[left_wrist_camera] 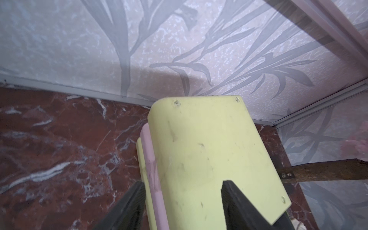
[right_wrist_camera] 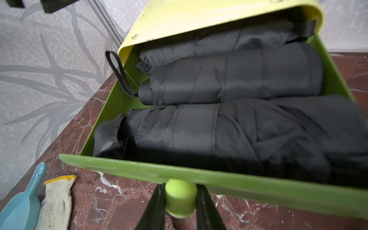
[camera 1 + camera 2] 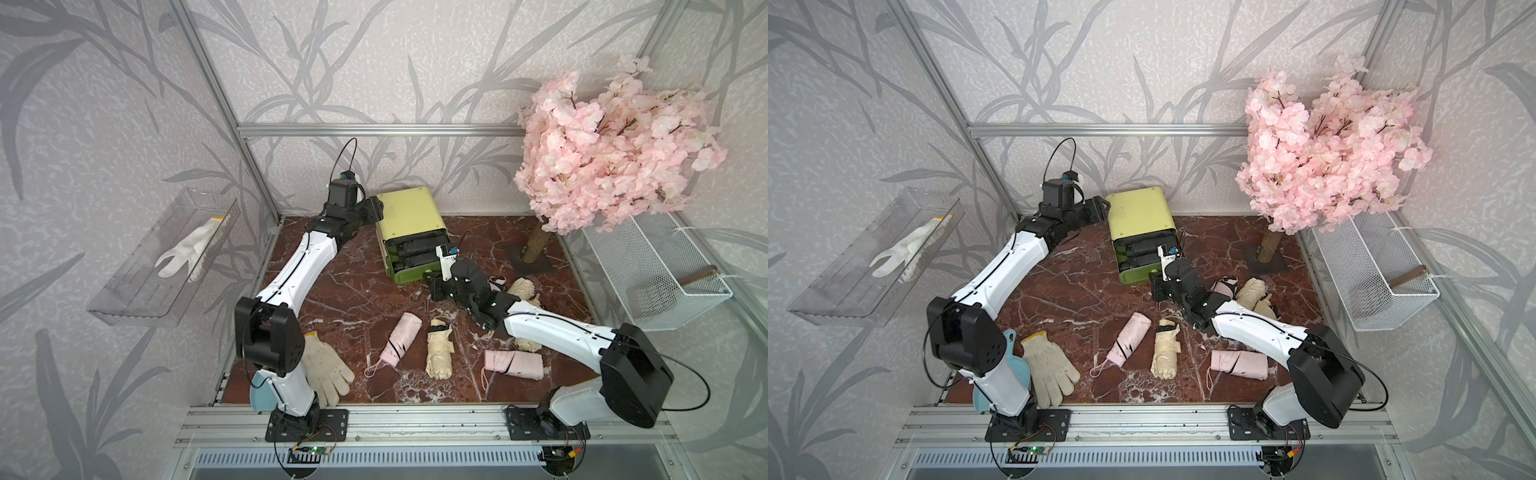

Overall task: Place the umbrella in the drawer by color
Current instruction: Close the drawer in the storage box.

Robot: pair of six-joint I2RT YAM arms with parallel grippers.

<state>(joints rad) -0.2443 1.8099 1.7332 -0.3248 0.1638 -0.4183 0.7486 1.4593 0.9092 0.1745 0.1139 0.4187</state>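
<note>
1. In both top views the lime chest [image 3: 409, 210] [image 3: 1140, 212] stands at the back of the tabletop [image 3: 340, 299], 1 drawer [image 3: 409, 275] pulled out. Pink umbrellas [image 3: 395, 340] and cream umbrellas [image 3: 439, 349] lie loose in front.
2. Left wrist: the left hand [image 1: 182, 199] is spread, straddling the chest's top edge.
3. Right wrist: the right hand [image 2: 180, 187] pinches the drawer's knob [image 2: 180, 201]. 3 black umbrellas [image 2: 229, 79] lie inside.
</note>
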